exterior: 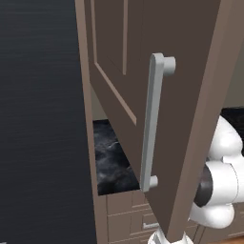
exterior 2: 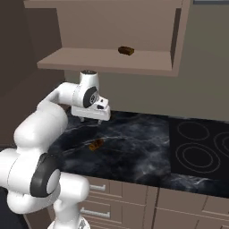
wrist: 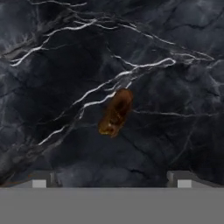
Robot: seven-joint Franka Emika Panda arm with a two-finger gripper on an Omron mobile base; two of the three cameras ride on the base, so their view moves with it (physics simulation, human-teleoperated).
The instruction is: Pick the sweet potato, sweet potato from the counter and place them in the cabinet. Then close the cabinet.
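Sweet potato, an orange-brown oblong tuber point(wrist: 116, 112), lies flat on the glossy black marble-look counter with thin white veins point(exterior 2: 134, 152); in the right base view we see it point(exterior 2: 95, 144) toward the counter's front left part, apart from everything else. A second brown, stubby sweet potato point(exterior 2: 126, 50) sits on the taupe-brown shelf of the open wooden cabinet point(exterior 2: 107, 60) above the counter.

We see the white two-finger gripper point(exterior 2: 95, 119) hanging over the counter, above and a little behind the tuber on the slab, touching nothing. In the hand view its two fingertips point(wrist: 42, 180) stand far apart at the bottom edge, with the tuber lying between their lines but farther up the picture; the jaws are spread wide and hold nothing.

In the left base view the cabinet's recessed-panel door point(exterior: 190, 119) stands swung open close to the camera, its long light-grey vertical bar handle point(exterior: 151, 124) facing us, with a strip of the counter visible behind it.

To the right on the counter lies a black cooktop with thin ring markings point(exterior 2: 201, 147). Below the counter we see brown drawers with short silver handles point(exterior 2: 96, 188). We can read no writing or labels.
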